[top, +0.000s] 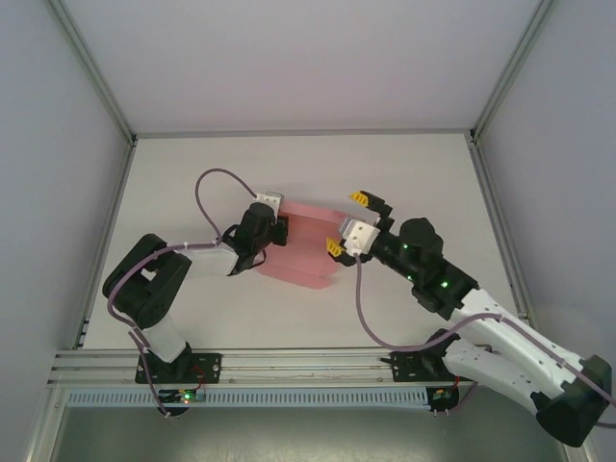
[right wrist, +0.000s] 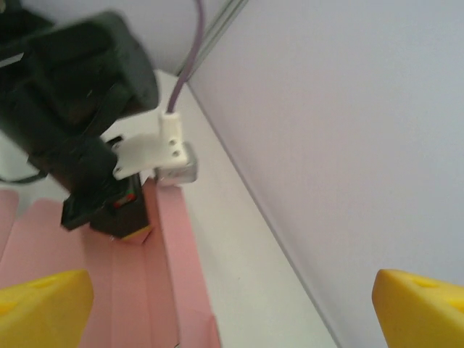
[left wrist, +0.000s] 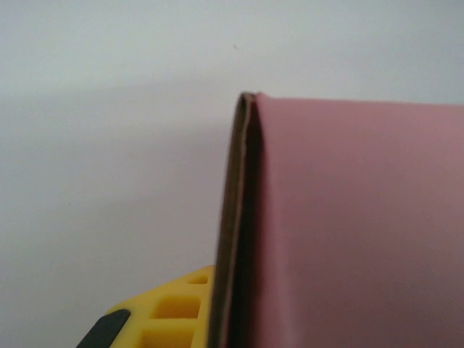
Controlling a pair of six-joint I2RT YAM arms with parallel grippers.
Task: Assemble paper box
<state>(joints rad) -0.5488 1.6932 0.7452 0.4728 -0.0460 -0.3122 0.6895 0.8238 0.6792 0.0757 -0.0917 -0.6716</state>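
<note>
Box: I see the thin pink card box point(top: 303, 245) with creased panels, at the middle of the white table point(top: 192, 183).
Left gripper point(top: 277, 231): fingers narrow, pinching the box's left edge.
Right gripper point(top: 346, 222): yellow fingers wide apart, high above the box's right edge, holding nothing.

Nothing readable is turning up anywhere in these shots: no text, labels, brand names or numbers. The paper box point(top: 303, 250) is showing as plain pink card on every face I'm seeing.
</note>
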